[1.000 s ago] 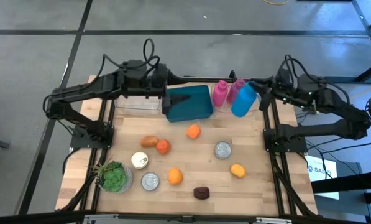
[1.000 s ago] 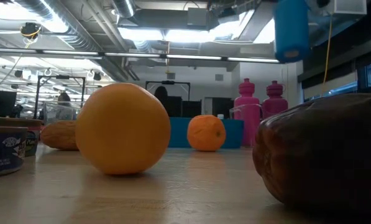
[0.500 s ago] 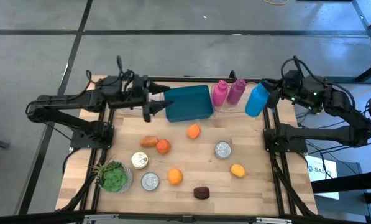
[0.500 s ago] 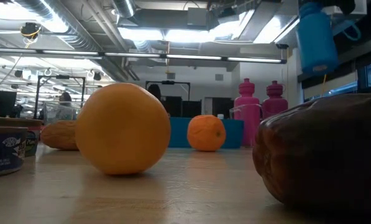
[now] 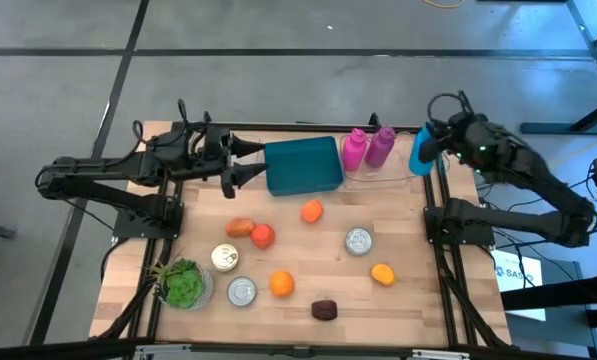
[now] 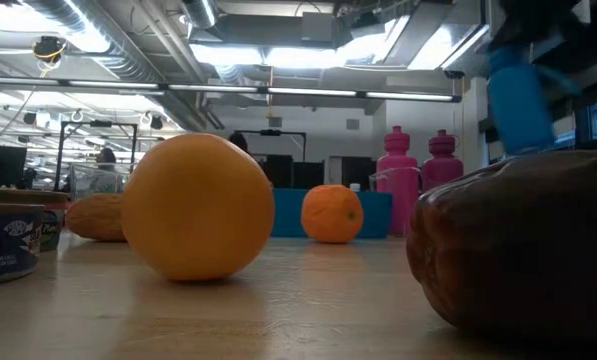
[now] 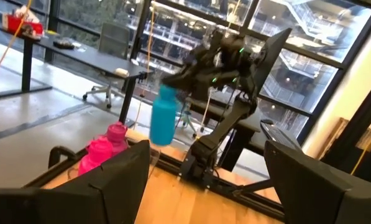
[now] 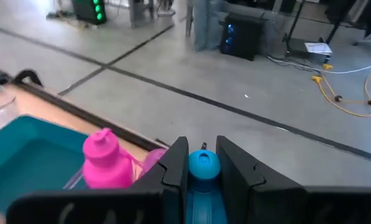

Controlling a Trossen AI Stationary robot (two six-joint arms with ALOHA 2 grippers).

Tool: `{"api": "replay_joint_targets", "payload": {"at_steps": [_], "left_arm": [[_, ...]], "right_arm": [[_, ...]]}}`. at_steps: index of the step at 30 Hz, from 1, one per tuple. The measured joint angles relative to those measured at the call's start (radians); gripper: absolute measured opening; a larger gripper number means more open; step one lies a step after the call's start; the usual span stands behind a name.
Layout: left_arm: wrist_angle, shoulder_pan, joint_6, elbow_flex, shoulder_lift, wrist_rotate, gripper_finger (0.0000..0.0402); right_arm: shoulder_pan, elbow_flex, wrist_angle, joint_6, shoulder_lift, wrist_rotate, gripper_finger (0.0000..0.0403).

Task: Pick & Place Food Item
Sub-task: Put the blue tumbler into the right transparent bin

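My right gripper (image 8: 204, 168) is shut on a blue bottle (image 5: 420, 152) above the table's far right corner, beside two pink bottles (image 5: 366, 148) that stand on the table. The blue bottle also shows high up in the low view (image 6: 519, 100) and the left wrist view (image 7: 163, 116). My left gripper (image 5: 240, 166) stands open and empty, level, just left of the teal bin (image 5: 304, 166). Oranges (image 5: 312, 211) (image 5: 281, 284) (image 5: 382, 273), a brown potato (image 5: 240, 227), a red fruit (image 5: 264, 236) and a dark brown item (image 5: 324, 309) lie on the wood. My right gripper pinches the blue bottle's top, just under its cap (image 8: 204, 163), between its two fingers (image 8: 175, 167). The fingers come from the table's right side, slanting a little downward. The bottle hangs about upright below them (image 7: 161, 124), lifted clear of the table.
Three cans (image 5: 225, 258) (image 5: 242, 291) (image 5: 358, 241) and a small potted plant (image 5: 183, 283) stand among the food on the near half. The black frame rails (image 5: 440, 200) run along both sides. Bare wood shows between the bin and the right rail.
My right gripper has carried the blue bottle toward the table's right edge and downward, and the bottle has come more upright. My left gripper has drawn back from the bin's left edge toward the table's left and sunk, staying open.
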Motion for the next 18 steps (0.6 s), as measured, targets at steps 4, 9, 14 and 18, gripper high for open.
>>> {"api": "replay_joint_targets", "payload": {"at_steps": [4, 9, 14, 18], "left_arm": [[0.005, 0.000, 0.006, 0.000, 0.000, 0.000, 0.0306], [0.005, 0.000, -0.003, 0.000, -0.002, 0.000, 0.0306], [0.005, 0.000, -0.010, 0.000, -0.011, -0.001, 0.0306], [0.005, 0.000, -0.010, 0.000, -0.014, -0.004, 0.0306]], "right_arm": [[-0.054, -0.141, 0.229, -0.004, -0.006, -0.063, 0.0058], [-0.105, -0.245, 0.333, -0.005, -0.005, -0.105, 0.0058], [-0.139, -0.310, 0.394, -0.013, -0.004, -0.142, 0.0058], [-0.156, -0.350, 0.417, -0.015, -0.004, -0.151, 0.0058]]}}
